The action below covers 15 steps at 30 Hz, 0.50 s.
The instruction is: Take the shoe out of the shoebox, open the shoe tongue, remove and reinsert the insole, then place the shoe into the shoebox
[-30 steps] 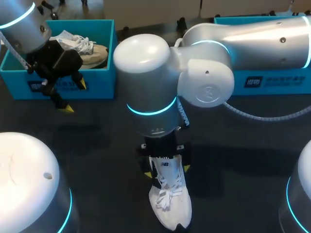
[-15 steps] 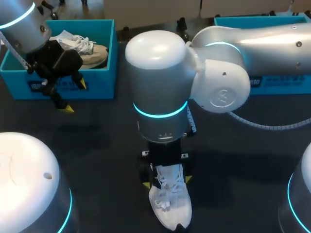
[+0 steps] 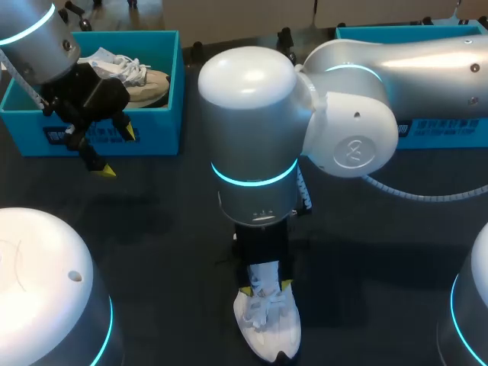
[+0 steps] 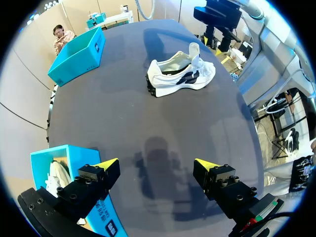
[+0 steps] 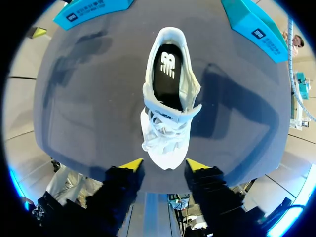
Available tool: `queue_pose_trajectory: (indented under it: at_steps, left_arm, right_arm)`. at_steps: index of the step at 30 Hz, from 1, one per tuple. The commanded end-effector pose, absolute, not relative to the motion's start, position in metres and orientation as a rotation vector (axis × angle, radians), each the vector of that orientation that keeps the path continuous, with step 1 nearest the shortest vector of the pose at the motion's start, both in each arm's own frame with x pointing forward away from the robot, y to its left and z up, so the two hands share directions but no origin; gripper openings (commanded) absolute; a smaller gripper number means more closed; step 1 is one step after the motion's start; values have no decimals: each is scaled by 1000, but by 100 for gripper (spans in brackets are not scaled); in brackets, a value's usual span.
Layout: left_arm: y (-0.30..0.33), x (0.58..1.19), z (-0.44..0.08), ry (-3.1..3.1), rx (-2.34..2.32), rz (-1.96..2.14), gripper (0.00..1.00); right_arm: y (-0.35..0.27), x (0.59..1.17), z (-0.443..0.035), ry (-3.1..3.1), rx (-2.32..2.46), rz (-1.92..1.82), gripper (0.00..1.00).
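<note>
Head view: a dark table with two arms over it and one white shoe out in the open.
Right arm: the right arm reaches in past the middle and stands upright over the shoe.
Left arm: the left arm is parked in front of the left box, well apart from the shoe.
Boxes: the left box holds a second shoe; the right box sits behind the right arm, its inside hidden.
Shoe: it rests sole-down on the table near the front edge, outside both boxes.
Right gripper: the right gripper is spread, one yellow tip on each side of the laced forefoot. The right wrist view shows no pinch.
Left gripper: the left gripper is spread wide and holds nothing, hanging over bare table.
Tongue: the left wrist view shows the tongue standing up out of the shoe.
Insole: the dark insole lies flat inside the shoe.
Progress: the shoe is out of its box and the tongue looks opened. I cannot tell whether the insole has been out and back yet. The return to a box is clearly left.
Change: over the last second the right arm shifted a little and its gripper slid from the collar toward the laces, with the tips drawn closer together. The left arm and the shoe have not moved.
</note>
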<state>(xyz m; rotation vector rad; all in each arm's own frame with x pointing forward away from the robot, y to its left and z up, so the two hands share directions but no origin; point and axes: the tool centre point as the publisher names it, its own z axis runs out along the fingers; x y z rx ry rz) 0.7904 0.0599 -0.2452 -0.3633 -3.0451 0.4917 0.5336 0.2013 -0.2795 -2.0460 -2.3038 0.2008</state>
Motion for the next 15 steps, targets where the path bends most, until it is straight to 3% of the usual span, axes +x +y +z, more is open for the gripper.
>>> queue_pose_trajectory:
  at_steps: [1,9,15]
  left_arm:
    - [60,791,-245,-3045,-364,487,100]
    - [60,791,-245,-3045,-364,487,100]
    - [60,791,-245,-3045,-364,487,100]
  right_arm:
    - [207,529,-285,-2233,-2192,208,40]
    - [199,559,-298,-2272,-2177,208,38]
    - [197,579,-310,-2304,-2136,162,30]
